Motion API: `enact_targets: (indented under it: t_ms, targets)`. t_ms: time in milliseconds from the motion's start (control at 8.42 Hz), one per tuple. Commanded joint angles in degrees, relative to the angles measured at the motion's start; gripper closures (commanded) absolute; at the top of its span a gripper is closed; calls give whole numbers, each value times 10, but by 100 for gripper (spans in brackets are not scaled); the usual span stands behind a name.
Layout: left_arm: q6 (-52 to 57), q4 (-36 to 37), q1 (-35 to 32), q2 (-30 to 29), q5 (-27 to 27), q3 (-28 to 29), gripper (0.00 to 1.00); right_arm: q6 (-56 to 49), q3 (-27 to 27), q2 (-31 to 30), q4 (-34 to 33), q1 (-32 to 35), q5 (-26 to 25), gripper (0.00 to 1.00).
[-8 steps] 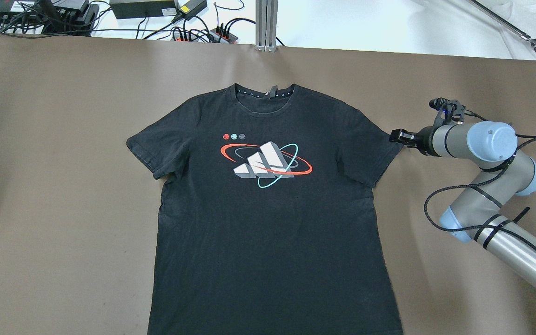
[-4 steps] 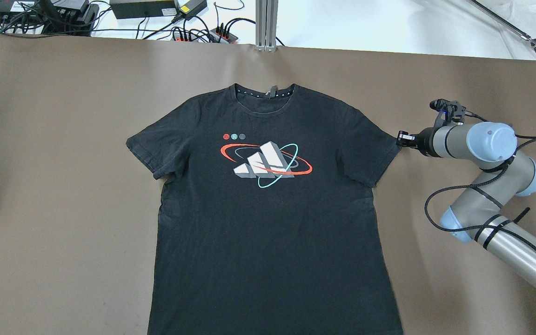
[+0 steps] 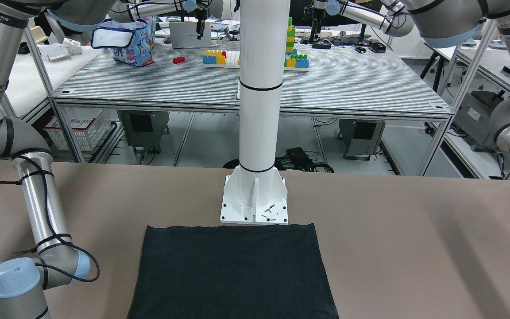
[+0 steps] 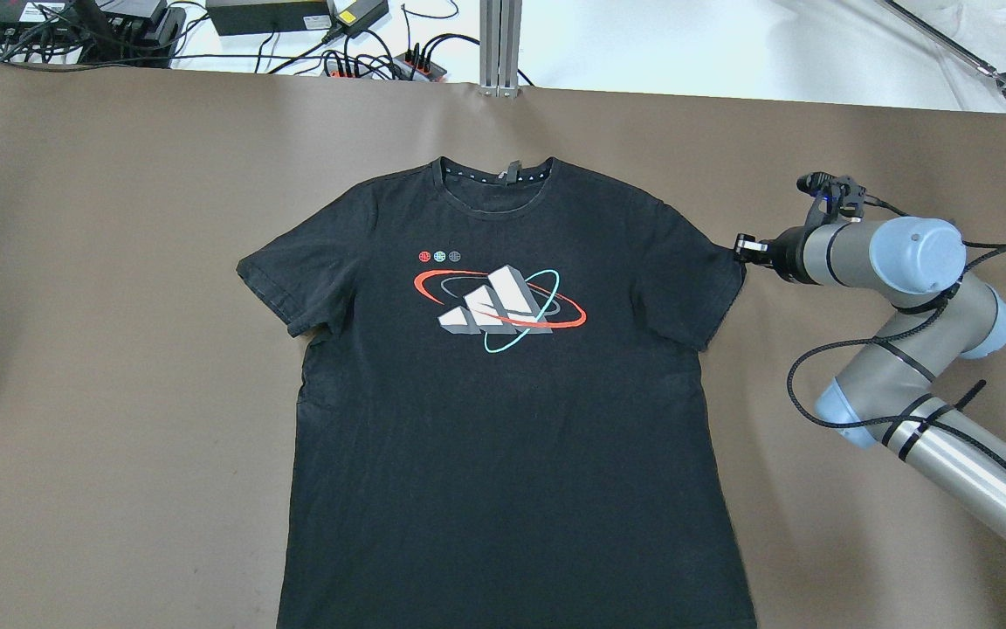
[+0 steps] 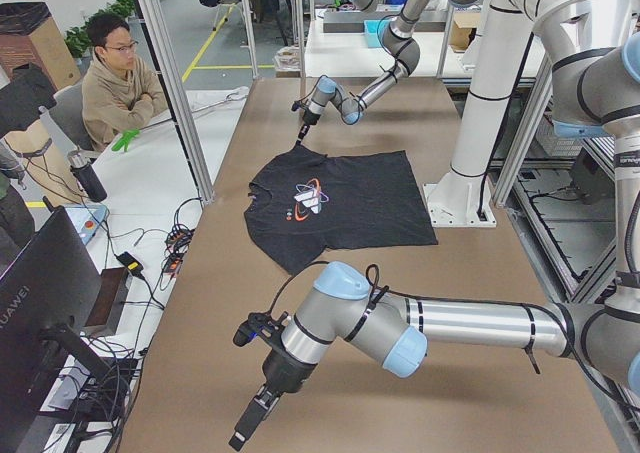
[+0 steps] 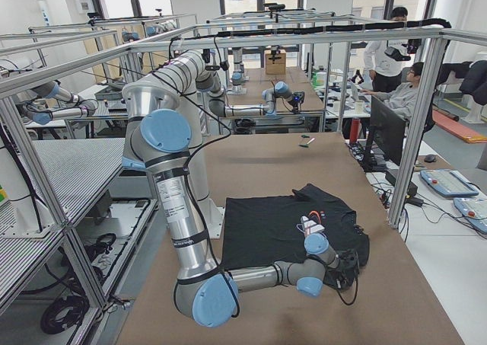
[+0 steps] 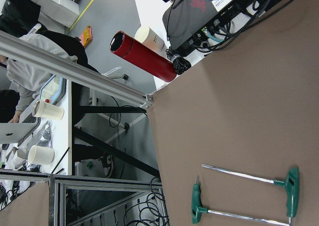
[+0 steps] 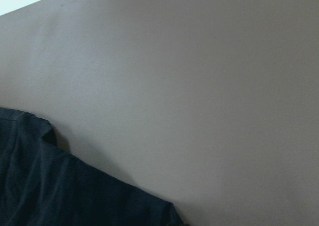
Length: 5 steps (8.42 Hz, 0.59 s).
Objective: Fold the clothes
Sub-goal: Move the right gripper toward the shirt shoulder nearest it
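Observation:
The clothes are one black T-shirt (image 4: 503, 419) with a white, red and teal chest print. It lies flat, face up, in the middle of the brown table, collar at the far edge. Its plain hem end shows in the front-facing view (image 3: 233, 274). My right gripper (image 4: 740, 249) is at the outer tip of the shirt's right-hand sleeve, with the jaws closed on the hem. The right wrist view shows only that sleeve (image 8: 60, 191) and bare table. My left gripper (image 5: 243, 433) hangs over bare table far from the shirt; I cannot tell whether it is open.
The white post's base (image 3: 255, 199) stands just behind the shirt's hem. Two green-handled T-keys (image 7: 244, 196) lie on the table near its left end. Cables and power strips (image 4: 381, 61) line the far edge. An operator (image 5: 115, 83) sits beyond the frame.
My right gripper's jaws closed at the sleeve tip. The gripper shifted slightly left and toward the far edge as they closed, and the sleeve tip drew in with it. The rest of the shirt has not moved.

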Motion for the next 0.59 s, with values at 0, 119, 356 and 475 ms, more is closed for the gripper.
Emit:
enact_targets:
  t_ms: [0,119,356,475]
  targets:
    - [-1,0,1,-1,0,0,0,1,90,32,-110,-5,3,100]
    - [-12,1,2,-2,1,0,0,6,122,39,-152,-29,0,100]
    - [-17,4,12,-10,1,3,0,9,119,68,-190,-55,-9,100]
    - [-17,4,14,-11,1,3,0,8,112,81,-192,-62,-51,100]
